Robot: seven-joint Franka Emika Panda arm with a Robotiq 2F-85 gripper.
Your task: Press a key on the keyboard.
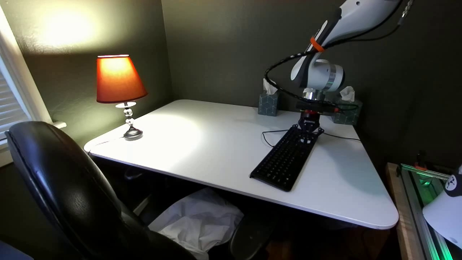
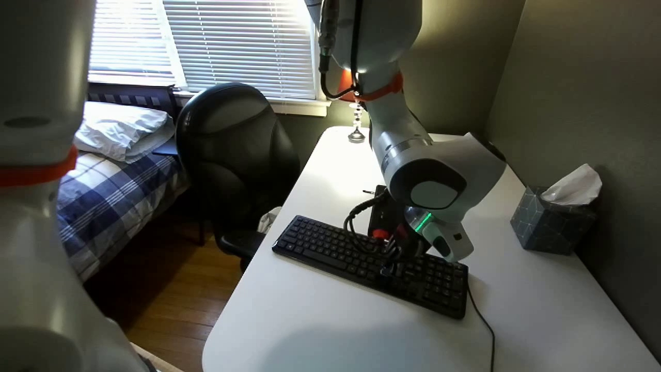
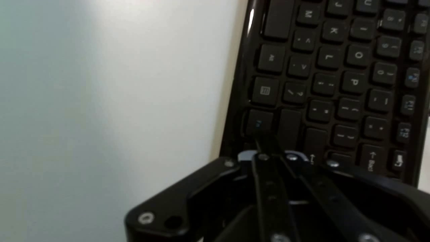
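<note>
Wrist view, right half: the glossy black rectangular keyboard (image 3: pixel 332 90), its dark square keys (image 3: pixel 357 55) pale-lettered, lies on the white tabletop (image 3: pixel 168 84), cropped along the top. The black two-fingered gripper (image 3: pixel 268 149), clenched tight, hides its bottom-right portion, and contact cannot be told. From upper right in an exterior view, the white jointed robot arm (image 1: pixel 366 18) slants down, gripper pointing downward at a tilt.

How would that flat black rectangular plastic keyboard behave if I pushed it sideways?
The flat black rectangular plastic keyboard would probably slide rather than tip, being low and broad. Its straight outline suggests stiffness. The thin black cable trailing over the white tabletop might tug.
</note>
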